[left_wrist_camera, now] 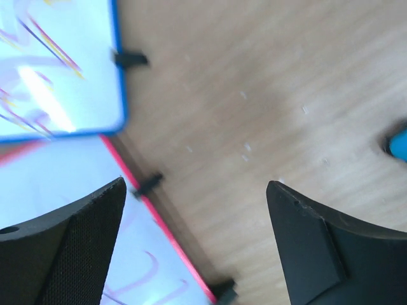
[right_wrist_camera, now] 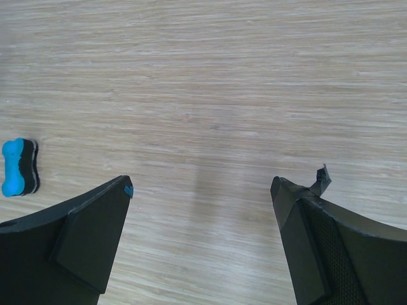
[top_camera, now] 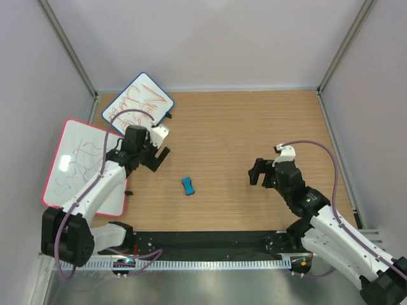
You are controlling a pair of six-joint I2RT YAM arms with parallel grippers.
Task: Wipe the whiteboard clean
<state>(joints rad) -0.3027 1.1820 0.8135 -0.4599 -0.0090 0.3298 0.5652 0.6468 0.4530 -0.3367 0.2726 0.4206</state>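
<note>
The left tool (top_camera: 159, 157) is hanging, fingers wide apart, near the scribbled whiteboard (top_camera: 137, 100). The right tool (top_camera: 257, 173) is gaping wide too. A blue eraser (top_camera: 188, 186) is lying on the bench (top_camera: 241, 130) between them.

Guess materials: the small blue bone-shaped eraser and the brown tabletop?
Small blue bone-shaped eraser: smooth blue body, probably moulded plastic or foam, backed by a black layer, possibly felt. Brown tabletop: fine straight wood grain, matte with little glare; laminate or veneer, can't tell which.

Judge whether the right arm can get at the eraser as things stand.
Probably yes: the eraser lies alone on the table, with nothing between it and the open right gripper.
</note>
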